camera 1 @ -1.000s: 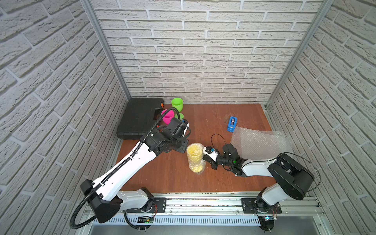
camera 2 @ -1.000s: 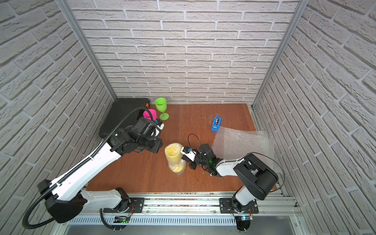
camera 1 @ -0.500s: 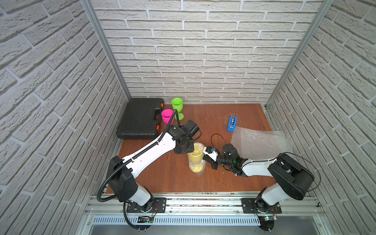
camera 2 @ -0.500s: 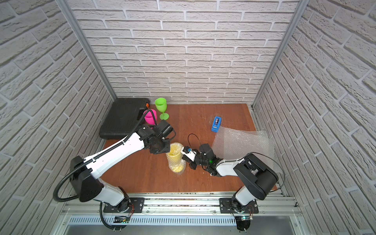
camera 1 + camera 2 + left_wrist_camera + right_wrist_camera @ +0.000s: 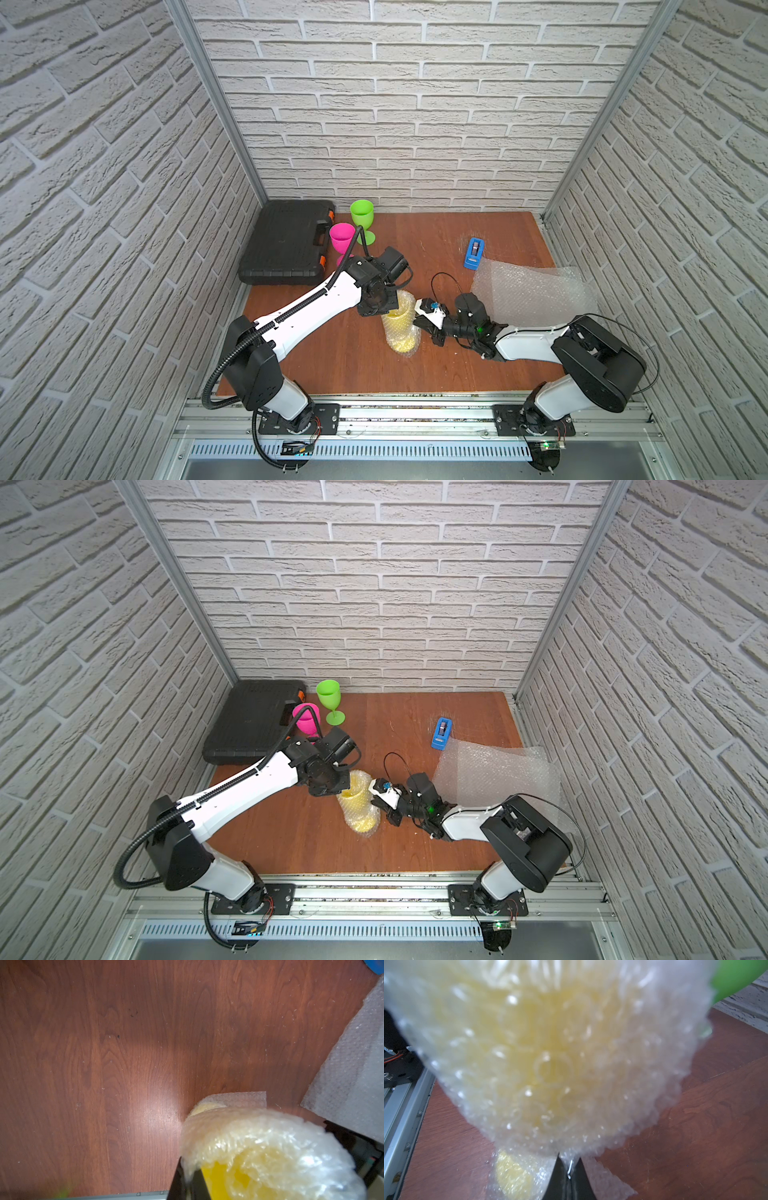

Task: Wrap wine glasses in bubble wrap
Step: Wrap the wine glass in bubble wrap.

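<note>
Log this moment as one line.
phase: wrapping yellow goblet | left gripper: shut on bubble wrap at rim | right gripper: shut on bubble wrap, side | pink goblet, green goblet: bare | spare sheet: unused

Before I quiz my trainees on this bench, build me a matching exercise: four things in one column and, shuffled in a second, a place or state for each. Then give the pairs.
Things
1. yellow plastic goblet
2. lime green plastic goblet
3. blue tape dispenser
4. black plastic carry case

Places or states
A. beside a corner of the flat spare bubble-wrap sheet
B. closed, lying flat beside the neon pink goblet
C. rolled in bubble wrap, mid-way across the wooden table
D. bare, upright, near the back wall

Pairs: 1-C, 2-D, 3-A, 4-B
</note>
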Controlling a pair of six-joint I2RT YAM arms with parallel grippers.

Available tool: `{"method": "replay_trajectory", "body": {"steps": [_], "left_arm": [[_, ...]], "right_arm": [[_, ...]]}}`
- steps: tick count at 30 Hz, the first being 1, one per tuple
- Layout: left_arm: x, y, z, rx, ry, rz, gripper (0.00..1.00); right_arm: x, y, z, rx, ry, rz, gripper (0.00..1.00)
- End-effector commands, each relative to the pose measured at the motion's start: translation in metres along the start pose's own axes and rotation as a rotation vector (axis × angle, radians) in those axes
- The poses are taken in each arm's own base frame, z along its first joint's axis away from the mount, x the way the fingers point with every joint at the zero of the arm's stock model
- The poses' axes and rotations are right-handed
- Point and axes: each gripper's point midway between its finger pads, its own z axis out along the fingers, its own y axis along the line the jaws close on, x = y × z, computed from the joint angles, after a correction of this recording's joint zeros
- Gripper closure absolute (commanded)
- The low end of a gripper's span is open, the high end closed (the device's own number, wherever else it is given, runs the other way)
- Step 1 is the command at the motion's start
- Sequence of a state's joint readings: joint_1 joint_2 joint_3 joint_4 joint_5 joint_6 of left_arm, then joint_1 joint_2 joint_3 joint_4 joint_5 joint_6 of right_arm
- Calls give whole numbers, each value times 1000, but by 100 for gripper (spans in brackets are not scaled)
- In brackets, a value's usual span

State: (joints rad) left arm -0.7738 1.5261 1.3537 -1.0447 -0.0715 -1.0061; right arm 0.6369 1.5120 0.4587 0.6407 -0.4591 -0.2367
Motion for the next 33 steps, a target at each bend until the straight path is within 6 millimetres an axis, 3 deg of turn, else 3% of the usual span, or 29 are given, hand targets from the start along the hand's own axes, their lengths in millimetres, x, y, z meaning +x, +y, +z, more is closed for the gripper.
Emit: {"method": "replay_trajectory", "body": {"steps": [1, 6, 16, 24, 28, 33], "left_arm": [[-1, 13, -3, -61, -18, 6, 100], [-2, 23, -12, -103, -36, 28, 100], [-7, 36, -20, -164, -62, 97, 100], [-11, 32, -21, -167, -79, 175, 100], [-11, 24, -15, -159, -80, 229, 100], [-8, 15, -9, -170, -80, 276, 100]], "right_arm": [[-10, -2, -5, 8, -12, -10, 85], [-19, 2, -14, 3, -25, 0, 66], [-56, 6, -54, 45, -15, 117, 50], [-88, -7, -72, 123, 51, 473, 59], [-91, -14, -76, 181, 192, 682, 68], [-95, -12, -77, 197, 323, 839, 67]]}}
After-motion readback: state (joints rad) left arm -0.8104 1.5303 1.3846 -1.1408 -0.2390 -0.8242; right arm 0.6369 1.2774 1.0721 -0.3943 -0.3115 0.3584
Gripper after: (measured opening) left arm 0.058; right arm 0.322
